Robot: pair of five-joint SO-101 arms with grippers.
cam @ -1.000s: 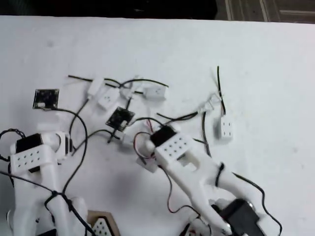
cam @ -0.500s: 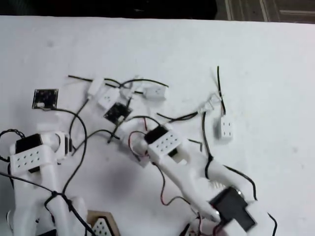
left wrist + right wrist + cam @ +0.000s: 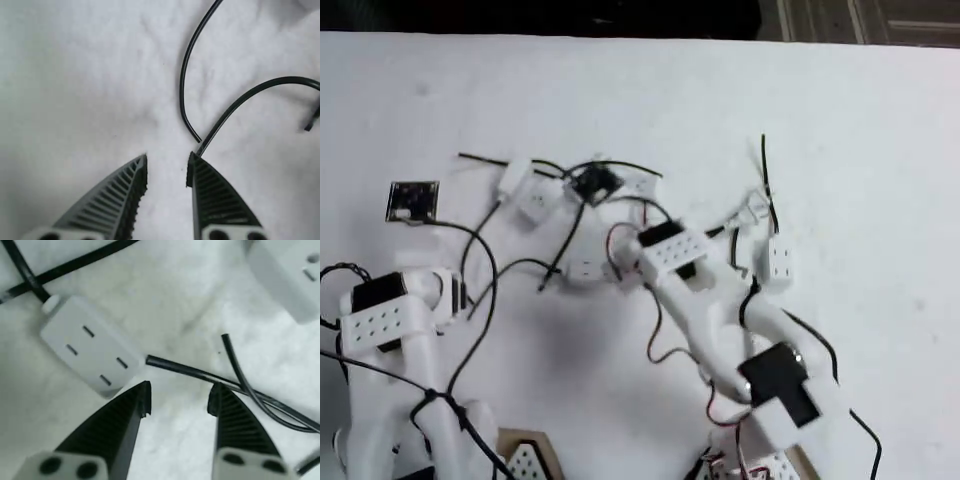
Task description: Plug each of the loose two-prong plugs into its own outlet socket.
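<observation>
Several white outlet sockets lie among black cables on the white table [image 3: 840, 120]: one [image 3: 535, 200] at left centre, one [image 3: 635, 185] beside it, one [image 3: 780, 258] to the right and one [image 3: 585, 268] nearer. Small white plugs [image 3: 510, 175] [image 3: 750, 210] lie on their cables. My right gripper [image 3: 180, 395] hangs open just above the table, beside a four-slot socket [image 3: 90, 352], with a black cable [image 3: 200, 372] under its tips. Another socket [image 3: 295, 275] lies farther off. My left gripper [image 3: 167, 162] stands slightly open over bare table, with two cable ends [image 3: 197, 142] just ahead of it.
The right arm [image 3: 670, 250] stretches over the tangle at centre, trailing red and black wires. The left arm [image 3: 385, 315] stands at the near left, with a black square board [image 3: 415, 200] beyond it. The far side and the right of the table are bare.
The right arm has swung away from the near side toward the sockets at the far centre, uncovering the nearer socket. The left arm has kept still.
</observation>
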